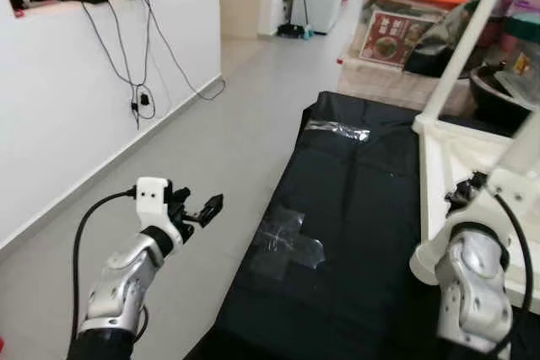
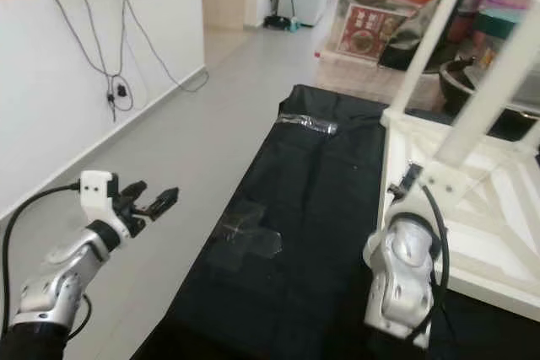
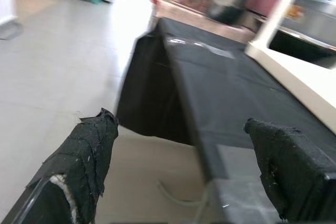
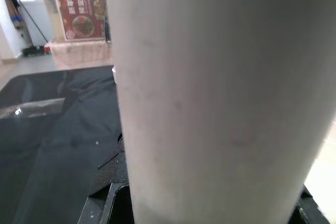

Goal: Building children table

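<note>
Nothing here reads clearly: the red printed sign [image 1: 391, 38] leaning on the storage box [image 2: 390, 6] at about one o'clock carries characters and a dish picture, too small to decipher.

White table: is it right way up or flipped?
Flipped: the white table lies top-down on the black cover, its legs pointing up.

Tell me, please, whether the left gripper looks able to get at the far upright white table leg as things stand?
Probably not. The left gripper hovers open over the grey floor, off the black-covered worktop's left edge, while the far upright white table leg stands across that whole worktop.
</note>
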Motion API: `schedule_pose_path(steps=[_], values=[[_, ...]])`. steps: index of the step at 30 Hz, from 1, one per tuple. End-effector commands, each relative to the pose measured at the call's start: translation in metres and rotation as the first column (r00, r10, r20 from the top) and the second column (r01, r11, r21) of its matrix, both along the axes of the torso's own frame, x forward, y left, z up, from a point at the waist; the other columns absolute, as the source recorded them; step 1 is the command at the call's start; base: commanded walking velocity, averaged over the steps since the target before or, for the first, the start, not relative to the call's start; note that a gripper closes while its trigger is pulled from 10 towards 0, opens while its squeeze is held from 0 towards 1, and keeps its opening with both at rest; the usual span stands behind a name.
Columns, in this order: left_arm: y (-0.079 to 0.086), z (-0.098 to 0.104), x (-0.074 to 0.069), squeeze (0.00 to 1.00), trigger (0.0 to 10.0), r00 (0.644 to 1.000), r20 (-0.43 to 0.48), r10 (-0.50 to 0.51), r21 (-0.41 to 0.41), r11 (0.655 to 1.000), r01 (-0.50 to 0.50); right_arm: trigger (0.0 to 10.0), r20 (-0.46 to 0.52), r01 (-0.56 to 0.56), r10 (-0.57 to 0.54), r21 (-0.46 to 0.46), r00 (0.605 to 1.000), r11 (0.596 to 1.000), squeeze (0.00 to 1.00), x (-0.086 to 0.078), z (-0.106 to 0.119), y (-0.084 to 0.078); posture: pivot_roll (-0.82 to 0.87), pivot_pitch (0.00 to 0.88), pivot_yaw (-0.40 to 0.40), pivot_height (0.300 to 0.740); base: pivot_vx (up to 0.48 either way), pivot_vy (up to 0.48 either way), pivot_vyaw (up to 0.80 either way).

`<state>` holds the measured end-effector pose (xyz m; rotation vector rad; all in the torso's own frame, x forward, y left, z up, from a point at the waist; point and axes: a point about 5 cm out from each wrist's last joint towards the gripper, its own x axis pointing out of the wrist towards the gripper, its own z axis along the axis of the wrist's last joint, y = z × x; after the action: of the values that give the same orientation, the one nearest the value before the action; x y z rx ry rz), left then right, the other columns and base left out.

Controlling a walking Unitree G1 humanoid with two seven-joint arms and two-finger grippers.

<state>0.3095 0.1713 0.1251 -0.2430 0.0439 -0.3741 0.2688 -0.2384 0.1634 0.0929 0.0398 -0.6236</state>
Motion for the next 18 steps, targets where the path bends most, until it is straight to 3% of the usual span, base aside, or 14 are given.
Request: schedule_pose_path(steps=[1,2,3,4,5,7,8,9,11,14,15,16,17,18], values=[[-0.003,-0.001,0.0,0.0,10.0,1.0,-0.006,-0.015,0.0,1.0,0.015,10.0,-0.088,-0.154,0.162,0.087,0.983,0.984,0.0,0.004,-0.022,0.017,-0.08,0.0,-0.059,0.74,0.0,0.0,0.0],[-0.003,-0.001,0.0,0.0,10.0,1.0,-0.006,-0.015,0.0,1.0,0.015,10.0,-0.048,-0.229,0.234,0.092,0.971,0.969,0.0,0.01,-0.018,0.024,-0.08,0.0,-0.059,0.74,0.0,0.0,0.0],[-0.003,-0.001,0.0,0.0,10.0,1.0,-0.007,-0.016,0.0,1.0,0.016,10.0,0.03,-0.313,0.311,0.1,0.95,0.945,0.39,0.014,-0.009,0.029,-0.08,0.0,-0.055,0.74,0.0,0.0,0.0],[-0.003,-0.001,0.0,0.0,10.0,1.0,-0.007,-0.016,0.0,1.0,0.016,10.0,0.079,-0.352,0.345,0.104,0.935,0.93,0.39,0.015,-0.003,0.032,-0.08,0.0,-0.055,0.74,0.0,0.0,0.0],[-0.003,-0.001,0.0,0.0,10.0,1.0,-0.008,-0.016,0.0,1.0,0.016,10.0,0.105,-0.365,0.355,0.107,0.929,0.925,1.0,0.015,0.001,0.033,-0.08,0.0,-0.055,0.74,0.0,0.0,0.0],[-0.003,-0.002,0.001,0.0,10.0,1.0,-0.008,-0.018,0.0,1.0,0.018,10.0,0.142,-0.472,0.457,0.099,0.878,0.876,1.0,0.02,0.011,0.031,-0.09,0.0,-0.051,0.74,0.0,0.0,0.0],[-0.003,-0.002,0.001,0.0,10.0,1.0,-0.008,-0.02,0.0,1.0,0.02,10.0,0.15,-0.488,0.473,0.086,0.868,0.869,0.0,0.021,0.015,0.027,-0.09,0.0,-0.05,0.74,0.0,0.0,0.0],[-0.003,-0.002,0.001,0.0,10.0,1.0,-0.008,-0.02,0.0,1.0,0.02,10.0,0.15,-0.488,0.473,0.086,0.868,0.869,0.0,0.021,0.015,0.027,-0.09,0.0,-0.05,0.74,0.0,0.0,0.0],[-0.004,-0.001,0.001,0.0,10.0,1.0,-0.007,-0.022,-0.001,1.0,0.022,10.0,0.182,-0.52,0.512,-0.003,0.84,0.854,0.0,0.026,0.035,0.008,-0.09,0.0,-0.053,0.74,0.0,0.0,0.0],[-0.004,-0.001,0.002,0.0,10.0,1.0,-0.006,-0.021,-0.002,1.0,0.021,10.0,0.201,-0.622,0.627,-0.095,0.753,0.777,0.0,0.03,0.051,0.003,-0.08,0.0,-0.055,0.74,0.0,0.0,0.0],[-0.004,-0.001,0.002,0.0,10.0,1.0,-0.005,-0.021,-0.003,1.0,0.021,10.0,0.185,-0.685,0.695,-0.123,0.695,0.718,0.0,0.031,0.055,0.004,-0.08,0.0,-0.056,0.74,0.0,0.0,0.0],[-0.004,-0.001,0.002,0.0,10.0,1.0,-0.005,-0.021,-0.003,1.0,0.021,10.0,0.185,-0.685,0.695,-0.123,0.695,0.718,0.0,0.031,0.055,0.004,-0.08,0.0,-0.056,0.74,0.0,0.0,0.0],[-0.005,-0.001,0.002,0.0,10.0,1.0,-0.004,-0.021,-0.006,1.0,0.021,10.0,0.149,-0.768,0.784,-0.155,0.603,0.621,0.0,0.032,0.055,0.009,-0.08,0.0,-0.056,0.74,0.0,0.0,0.0],[-0.005,-0.001,0.002,0.0,10.0,1.0,-0.004,-0.021,-0.006,1.0,0.021,10.0,0.149,-0.768,0.784,-0.155,0.603,0.621,0.0,0.032,0.055,0.009,-0.08,0.0,-0.056,0.74,0.0,0.0,0.0]])
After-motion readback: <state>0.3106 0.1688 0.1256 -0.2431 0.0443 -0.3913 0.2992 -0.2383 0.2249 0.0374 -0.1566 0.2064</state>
